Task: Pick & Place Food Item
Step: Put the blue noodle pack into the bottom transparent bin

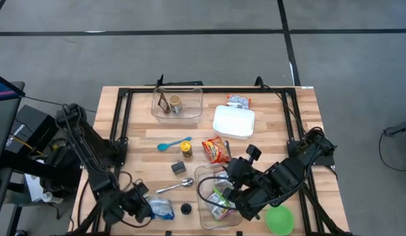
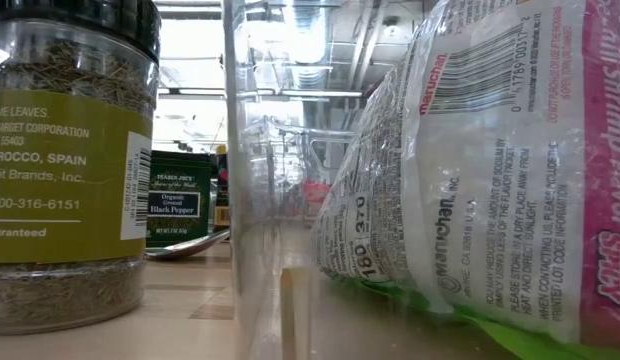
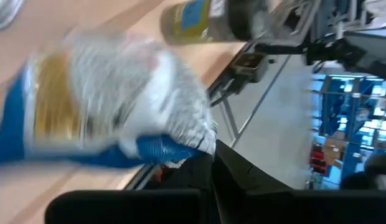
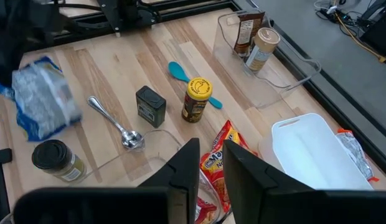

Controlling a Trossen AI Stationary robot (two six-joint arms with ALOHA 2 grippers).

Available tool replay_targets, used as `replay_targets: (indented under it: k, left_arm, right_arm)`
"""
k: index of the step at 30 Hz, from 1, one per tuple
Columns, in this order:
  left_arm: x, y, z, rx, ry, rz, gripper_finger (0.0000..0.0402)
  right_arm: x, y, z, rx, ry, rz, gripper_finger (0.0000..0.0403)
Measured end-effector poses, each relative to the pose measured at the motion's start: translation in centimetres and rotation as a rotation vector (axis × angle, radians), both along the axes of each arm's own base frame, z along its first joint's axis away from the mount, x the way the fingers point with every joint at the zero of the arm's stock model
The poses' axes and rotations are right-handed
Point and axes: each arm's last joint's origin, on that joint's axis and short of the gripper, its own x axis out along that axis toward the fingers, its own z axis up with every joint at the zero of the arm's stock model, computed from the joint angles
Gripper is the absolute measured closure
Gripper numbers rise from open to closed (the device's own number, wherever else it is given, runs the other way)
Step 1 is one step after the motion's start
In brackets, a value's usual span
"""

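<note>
We are looking down on a wooden surface (image 1: 268, 141) that is carrying two clear bins, an open white container (image 1: 234, 122) and scattered food items. We are seeing the left arm reaching over the near left corner, where the left gripper (image 1: 139, 207) is holding its jaws clamped together on the edge of a blue and white food bag (image 1: 160, 208); the left wrist view is showing that bag (image 3: 112, 112) pinched right at the jaw tips. The right gripper (image 1: 230, 194) is hovering over the near clear bin (image 1: 209, 180), which is holding ramen packets, and its jaws are standing a little apart with nothing between them. A far clear bin (image 1: 177, 105) is holding a small jar and a brown packet. Between the bins an orange ramen packet (image 1: 216, 150) is lying beside a yellow-lidded jar (image 1: 186, 149), a blue spoon (image 1: 171, 144), a dark pepper tin (image 1: 178, 168) and a metal spoon (image 1: 175, 187). A dark-lidded herb jar (image 1: 186, 209) is standing just beside the bag, and a green bowl (image 1: 279, 220) is sitting at the near right edge.
</note>
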Motion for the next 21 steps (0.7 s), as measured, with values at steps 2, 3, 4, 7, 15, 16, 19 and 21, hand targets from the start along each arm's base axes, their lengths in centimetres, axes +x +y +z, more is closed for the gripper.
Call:
replay_targets:
  k: [2, 3, 4, 7, 15, 16, 19, 21]
  left_arm:
    - [-0.3, 0.7, 1.0, -0.003, -0.025, 0.007, 0.0401]
    - [-0.4, 1.0, 1.5, -0.001, -0.049, 0.01, 0.0401]
    - [-0.5, 1.3, 2.1, 0.003, -0.08, 0.015, 0.0401]
    - [-0.8, 2.2, 3.7, 0.025, -0.188, 0.054, 0.0401]
    - [-1.4, 4.5, 6.8, 0.137, -0.412, 0.196, 0.0401]
    - [-1.5, 4.8, 7.0, 0.148, -0.429, 0.22, 0.0401]
    - [-1.5, 5.2, 7.7, 0.172, -0.483, 0.286, 0.0401]
    - [-1.3, 5.4, 8.1, 0.184, -0.516, 0.323, 0.0401]
  right_arm:
    - [0.0, 0.0, 0.0, 0.0, 0.0, 0.0, 0.034]
    - [0.0, 0.0, 0.0, 0.0, 0.0, 0.0, 0.034]
    - [0.0, 0.0, 0.0, 0.0, 0.0, 0.0, 0.034]
    - [0.0, 0.0, 0.0, 0.0, -0.001, 0.0, 0.034]
    - [0.0, 0.0, 0.0, 0.0, -0.001, 0.0, 0.034]
    - [0.0, 0.0, 0.0, 0.0, -0.001, 0.0, 0.034]
    - [0.0, 0.0, 0.0, 0.0, -0.001, 0.0, 0.034]
    - [0.0, 0.0, 0.0, -0.004, -0.004, -0.002, 0.034]
